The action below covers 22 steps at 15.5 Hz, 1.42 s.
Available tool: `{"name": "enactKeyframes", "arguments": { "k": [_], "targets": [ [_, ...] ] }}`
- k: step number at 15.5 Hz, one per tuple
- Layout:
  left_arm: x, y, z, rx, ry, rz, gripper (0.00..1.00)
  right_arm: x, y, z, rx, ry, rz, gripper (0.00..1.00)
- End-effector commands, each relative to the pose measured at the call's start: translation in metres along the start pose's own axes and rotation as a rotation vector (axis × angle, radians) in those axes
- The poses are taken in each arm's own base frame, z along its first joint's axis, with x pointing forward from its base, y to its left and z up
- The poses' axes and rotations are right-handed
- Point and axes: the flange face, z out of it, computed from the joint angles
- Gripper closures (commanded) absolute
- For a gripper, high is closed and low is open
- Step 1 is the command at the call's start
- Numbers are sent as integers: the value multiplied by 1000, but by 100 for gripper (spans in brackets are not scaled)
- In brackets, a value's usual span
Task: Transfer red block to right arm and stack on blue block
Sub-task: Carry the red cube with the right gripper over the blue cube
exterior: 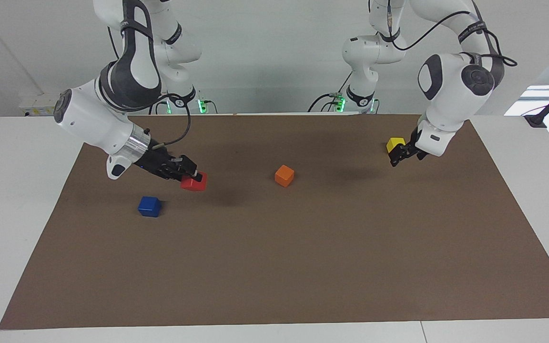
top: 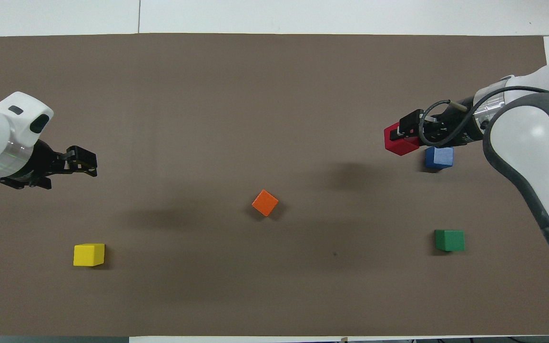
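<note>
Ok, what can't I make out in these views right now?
Green block: absent from the facing view, presumably hidden by the right arm.
Yellow block: facing view, left tool covers its lower part.
Red block: overhead view, right tool covers part; its gap above the mat is unreadable.
</note>
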Motion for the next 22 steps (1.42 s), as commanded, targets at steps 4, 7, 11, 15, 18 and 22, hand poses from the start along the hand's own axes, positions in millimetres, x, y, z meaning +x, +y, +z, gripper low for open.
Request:
{"name": "enactKeyframes", "arguments": {
  "k": [4,7,11,15,18,22],
  "targets": [
    [-6,2,-17,9,42,13,0,2,10,-18,-205,65,-90,100],
    [-7,5,-19,12,53,32,0,4,39,-27,-281,74,-75,100],
    [15,-8,-38,10,26,150,0,-2,68,-22,-342,110,-84,100],
    [16,-1,-64,11,40,210,0,-1,82,-8,-344,123,-66,100],
    [-1,14,-75,19,37,243,0,-1,91,4,-346,133,-54,100],
    [-2,25,-83,18,74,309,0,0,109,21,-352,130,-32,100]
  ]
}}
